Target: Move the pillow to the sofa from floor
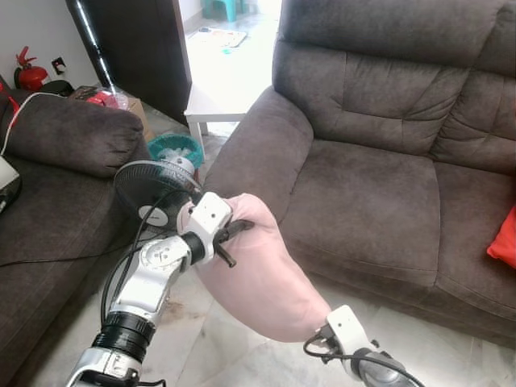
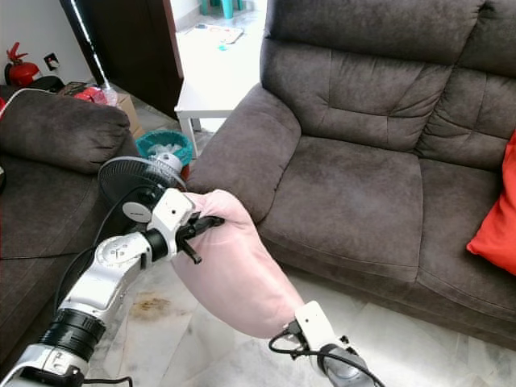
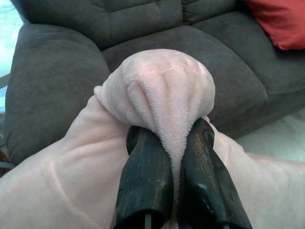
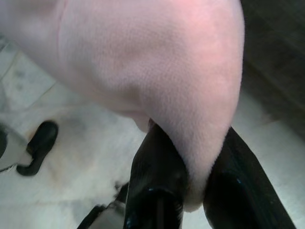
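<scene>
Pillow (image 1: 262, 282), fan (image 1: 153, 187) beside, sofa (image 1: 363, 185) beyond

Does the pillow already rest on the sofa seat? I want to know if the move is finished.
No, the pink pillow hangs above the floor in front of the sofa, pinched by the left gripper and right gripper.

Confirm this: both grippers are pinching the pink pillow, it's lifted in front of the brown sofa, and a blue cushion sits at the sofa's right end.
One detail is wrong: the cushion at the sofa's right end is red, not blue, as the right eye view shows. The rest holds: the left gripper and right gripper each pinch the pink pillow, lifted in front of the sofa.
</scene>
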Robot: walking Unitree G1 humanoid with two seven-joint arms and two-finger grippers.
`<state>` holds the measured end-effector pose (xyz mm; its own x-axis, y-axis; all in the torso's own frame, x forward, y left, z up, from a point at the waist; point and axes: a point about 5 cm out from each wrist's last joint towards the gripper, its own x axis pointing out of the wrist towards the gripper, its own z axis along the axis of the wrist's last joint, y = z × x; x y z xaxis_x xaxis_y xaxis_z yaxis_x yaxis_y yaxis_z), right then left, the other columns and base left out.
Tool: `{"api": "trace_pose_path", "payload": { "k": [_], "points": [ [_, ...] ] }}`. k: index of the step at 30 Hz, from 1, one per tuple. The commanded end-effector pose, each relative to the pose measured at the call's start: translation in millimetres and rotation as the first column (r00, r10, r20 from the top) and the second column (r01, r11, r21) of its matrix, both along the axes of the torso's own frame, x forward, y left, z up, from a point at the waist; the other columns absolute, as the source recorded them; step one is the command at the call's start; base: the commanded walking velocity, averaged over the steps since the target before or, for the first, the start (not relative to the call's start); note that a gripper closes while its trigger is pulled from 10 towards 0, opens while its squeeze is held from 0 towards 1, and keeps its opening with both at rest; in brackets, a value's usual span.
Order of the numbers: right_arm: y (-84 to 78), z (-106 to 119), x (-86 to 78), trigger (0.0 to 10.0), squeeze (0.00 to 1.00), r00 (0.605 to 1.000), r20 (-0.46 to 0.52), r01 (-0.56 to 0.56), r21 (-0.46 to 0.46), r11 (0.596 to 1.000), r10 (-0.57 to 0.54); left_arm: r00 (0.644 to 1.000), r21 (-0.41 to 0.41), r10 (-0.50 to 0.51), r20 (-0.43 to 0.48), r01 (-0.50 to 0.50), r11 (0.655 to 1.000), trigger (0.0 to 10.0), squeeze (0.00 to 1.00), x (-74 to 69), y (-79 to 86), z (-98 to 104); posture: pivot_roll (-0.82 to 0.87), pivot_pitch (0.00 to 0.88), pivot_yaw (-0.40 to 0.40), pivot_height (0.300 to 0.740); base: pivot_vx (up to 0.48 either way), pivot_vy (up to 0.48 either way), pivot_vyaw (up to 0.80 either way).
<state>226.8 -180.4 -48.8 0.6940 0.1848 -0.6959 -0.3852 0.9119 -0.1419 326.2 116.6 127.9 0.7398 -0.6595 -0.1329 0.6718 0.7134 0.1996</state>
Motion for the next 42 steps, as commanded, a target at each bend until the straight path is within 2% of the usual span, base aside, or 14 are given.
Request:
{"api": "trace_pose_path", "payload": {
  "k": [1,5,6,11,12,13,14,15,19,20,21,27,32,42],
  "points": [
    [0.6,12.2,12.0,0.0,0.0,0.996,0.087,0.013,0.019,1.0,-0.015,0.997,-0.053,-0.009,0.081,0.014,0.999,10.0,0.0,-1.4,-5.5,16.7,0.03,0.052,0.024,0.74,0.0,0.0,0.0],
    [-2.4,27.6,22.5,0.0,0.0,0.984,0.171,0.038,0.034,0.999,-0.044,0.993,-0.1,0.079,0.088,-0.07,0.993,10.0,0.0,-4.7,-2.9,13.4,0.02,0.052,0.022,0.74,0.0,0.0,0.0],
    [-3.6,41.8,28.8,0.0,0.0,0.97,0.234,0.06,0.06,0.996,-0.072,0.982,-0.14,0.164,0.091,-0.151,0.979,10.0,0.0,-5.5,2.3,12.5,0.02,0.051,0.019,0.74,0.0,0.0,0.0],
    [-7.2,65.4,37.6,0.0,0.0,0.924,0.351,0.125,0.096,0.987,-0.151,0.941,-0.168,0.313,0.131,-0.289,0.942,10.0,0.0,-5.4,14.8,15.0,0.02,0.045,0.018,0.74,0.0,0.0,0.0],
    [-5.2,74.3,40.1,4.5,0.0,0.902,0.4,0.127,0.119,0.985,-0.165,0.924,-0.157,0.347,0.158,-0.324,0.933,10.0,0.0,-6.4,18.3,14.9,0.01,0.042,0.018,0.74,0.0,0.0,0.0],
    [-3.1,81.5,41.6,10.0,0.0,0.883,0.437,0.123,0.135,0.983,-0.171,0.914,-0.144,0.365,0.178,-0.343,0.928,10.0,0.0,-7.4,20.4,14.4,0.01,0.042,0.018,0.74,0.0,0.0,0.0],
    [-3.1,81.5,41.6,10.0,0.0,0.883,0.437,0.123,0.135,0.983,-0.171,0.914,-0.144,0.365,0.178,-0.343,0.928,10.0,0.0,-7.4,20.4,14.4,0.01,0.042,0.018,0.74,0.0,0.0,0.0],
    [1.4,96.1,43.8,10.0,0.0,0.834,0.512,0.134,0.17,0.976,-0.204,0.891,-0.116,0.391,0.231,-0.374,0.92,10.0,0.0,-10.0,21.0,12.8,0.01,0.033,0.017,0.74,0.0,0.0,0.0],
    [4.6,119.4,42.4,10.0,0.0,0.733,0.583,0.207,0.298,0.932,-0.349,0.826,-0.161,0.509,0.244,-0.483,0.861,10.0,0.0,-10.7,22.7,8.4,0.0,0.015,0.016,0.74,0.0,0.0,0.0],
    [4.6,119.4,42.4,10.0,0.0,0.733,0.583,0.207,0.298,0.932,-0.349,0.826,-0.161,0.509,0.244,-0.483,0.861,10.0,0.0,-10.7,22.7,8.4,0.0,0.015,0.016,0.74,0.0,0.0,0.0],
    [6.4,130.5,40.3,10.0,0.0,0.687,0.581,0.236,0.39,0.89,-0.437,0.795,-0.187,0.561,0.231,-0.53,0.827,10.0,0.0,-9.9,23.7,5.2,-0.01,0.007,0.015,0.74,0.0,0.0,0.0],
    [14.2,148.3,39.3,10.0,0.0,0.616,0.619,0.227,0.453,0.862,-0.488,0.754,-0.205,0.601,0.265,-0.565,0.799,10.0,0.0,-8.4,27.8,5.9,-0.01,0.0,0.016,0.74,0.0,0.0,0.0],
    [15.7,152.1,41.0,10.0,0.0,0.606,0.631,0.226,0.447,0.866,-0.484,0.749,-0.243,0.6,0.28,-0.55,0.799,10.0,0.0,-9.1,27.8,13.0,0.0,0.0,0.013,0.74,0.0,0.0,0.0],
    [21.5,155.6,43.7,10.0,0.0,0.627,0.624,0.21,0.441,0.873,-0.466,0.746,-0.274,0.603,0.283,-0.539,0.796,10.0,0.0,-7.7,24.4,14.9,0.0,0.0,0.01,0.74,0.0,0.0,-0.3]
  ]
}}
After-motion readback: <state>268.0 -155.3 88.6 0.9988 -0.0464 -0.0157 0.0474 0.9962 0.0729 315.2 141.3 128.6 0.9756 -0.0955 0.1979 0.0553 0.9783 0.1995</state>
